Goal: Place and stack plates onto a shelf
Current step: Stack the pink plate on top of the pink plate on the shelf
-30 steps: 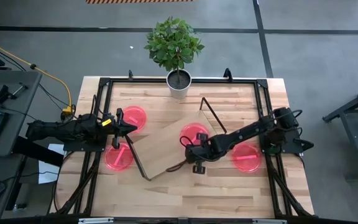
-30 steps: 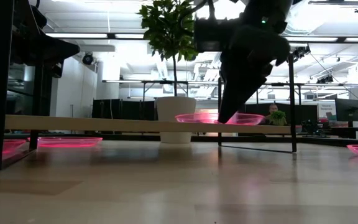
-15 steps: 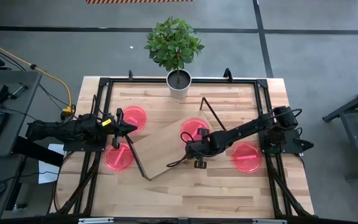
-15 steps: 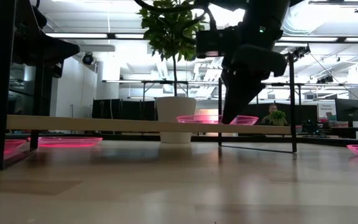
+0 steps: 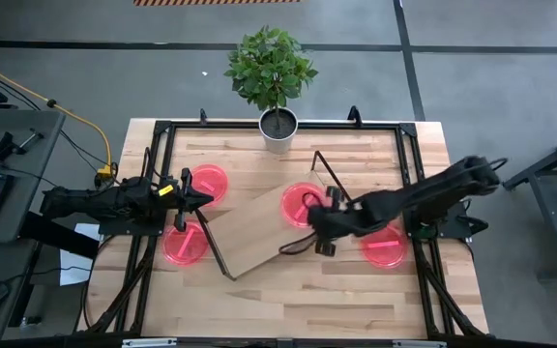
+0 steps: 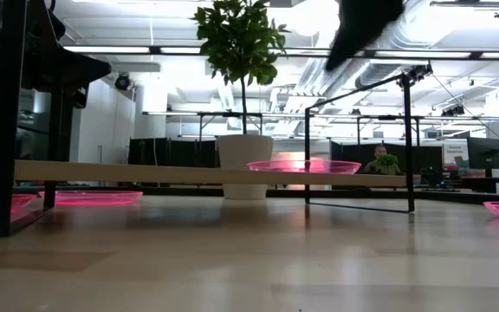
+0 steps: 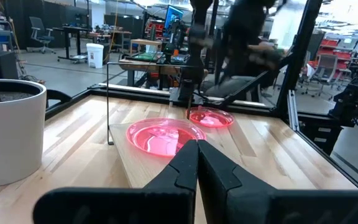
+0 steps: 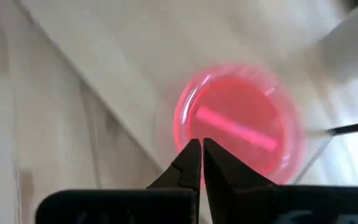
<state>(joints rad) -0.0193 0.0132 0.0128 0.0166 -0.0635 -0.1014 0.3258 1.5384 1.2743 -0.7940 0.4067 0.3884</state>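
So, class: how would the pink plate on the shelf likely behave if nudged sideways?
The plate looks thin and translucent, so probably light. Its flat base on the smooth shelf suggests it would slide, not tip. The raised rim probably keeps it fairly stiff.

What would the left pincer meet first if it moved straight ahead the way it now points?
Probably the right arm: the shut left pincer points level, well above the shelf board and the plate on it, though depth is unclear.

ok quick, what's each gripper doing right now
left gripper: closed, holding nothing.
right gripper: closed, holding nothing, above the plate on the shelf.
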